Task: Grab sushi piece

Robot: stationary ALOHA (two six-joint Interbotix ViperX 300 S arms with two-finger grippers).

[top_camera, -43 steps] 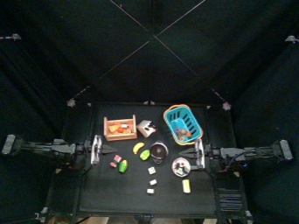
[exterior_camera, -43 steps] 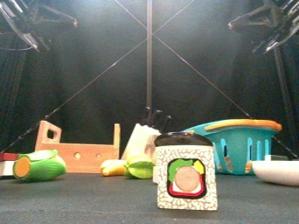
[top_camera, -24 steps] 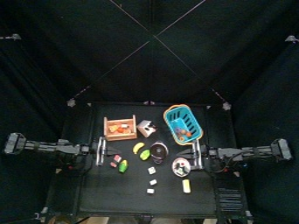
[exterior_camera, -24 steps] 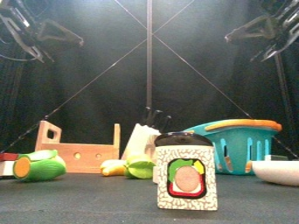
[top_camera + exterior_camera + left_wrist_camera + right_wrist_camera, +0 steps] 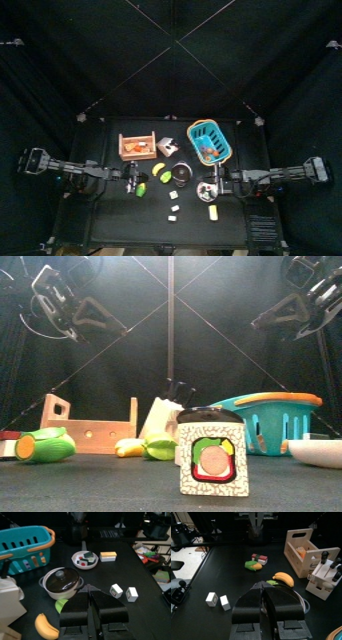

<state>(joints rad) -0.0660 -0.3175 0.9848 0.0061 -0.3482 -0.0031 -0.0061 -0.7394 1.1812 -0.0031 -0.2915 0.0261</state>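
Black claws high, sushi untouched

Left gripper [image 5: 91, 593] hangs left of the black lidded metal pot [image 5: 61, 579], jaws parted and empty. Two small white nori-wrapped sushi pieces [image 5: 117, 590] stand side by side front-left of the pot, so a descent risks toppling one or pinching both. Right gripper [image 5: 264, 587] hangs right of the pot; its jaws are shut.

You see the black table [image 5: 120, 225] small at centre, one arm entering from each side. The left gripper [image 5: 130, 179] sits just beside small red-and-green pieces [image 5: 134, 186]. A wooden crate [image 5: 136, 147] and a blue basket [image 5: 209, 142] stand at the far side. Three white sushi pieces [image 5: 174, 202] lie between the arms; a yellow piece [image 5: 211, 213] lies nearer the front.
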